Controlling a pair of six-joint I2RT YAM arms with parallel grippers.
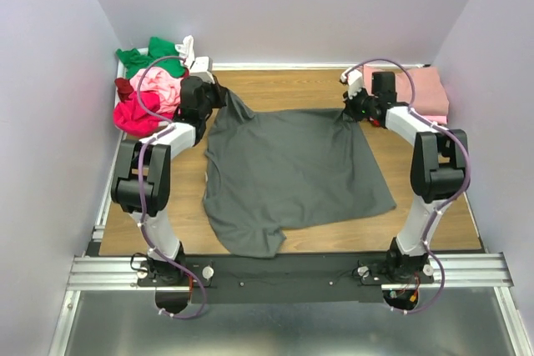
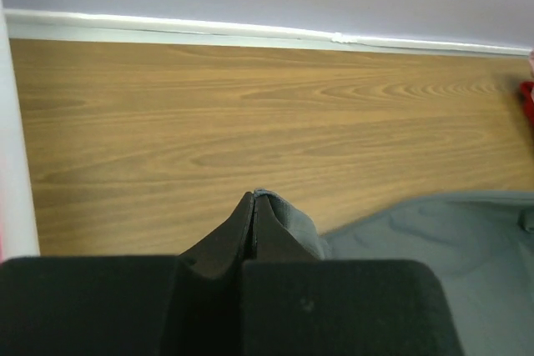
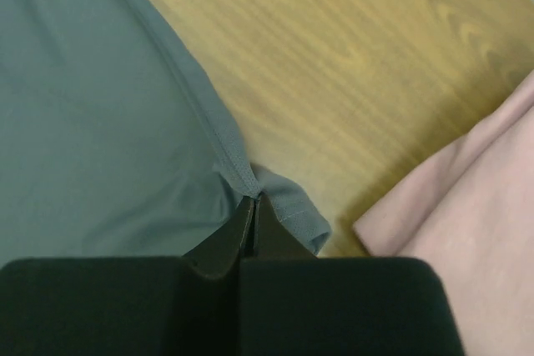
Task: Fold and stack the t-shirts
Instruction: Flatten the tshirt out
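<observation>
A dark grey t-shirt (image 1: pixel 292 172) lies spread across the middle of the table. My left gripper (image 1: pixel 222 95) is shut on its far left corner, seen pinched between the tips in the left wrist view (image 2: pixel 253 198), with grey cloth (image 2: pixel 417 231) trailing right. My right gripper (image 1: pixel 352 108) is shut on the far right corner, at the hem by a sleeve (image 3: pixel 254 196). A folded dusty rose shirt (image 1: pixel 417 89) lies at the far right, also in the right wrist view (image 3: pixel 467 231). Green, pink and red shirts (image 1: pixel 154 89) are piled at the far left.
The wooden table (image 1: pixel 292 85) is boxed in by pale walls on three sides. A white strip (image 2: pixel 250 32) runs along the back edge. A white object (image 1: pixel 190 54) sits by the pile. The arm bases stand on a black rail (image 1: pixel 284 273) at the near edge.
</observation>
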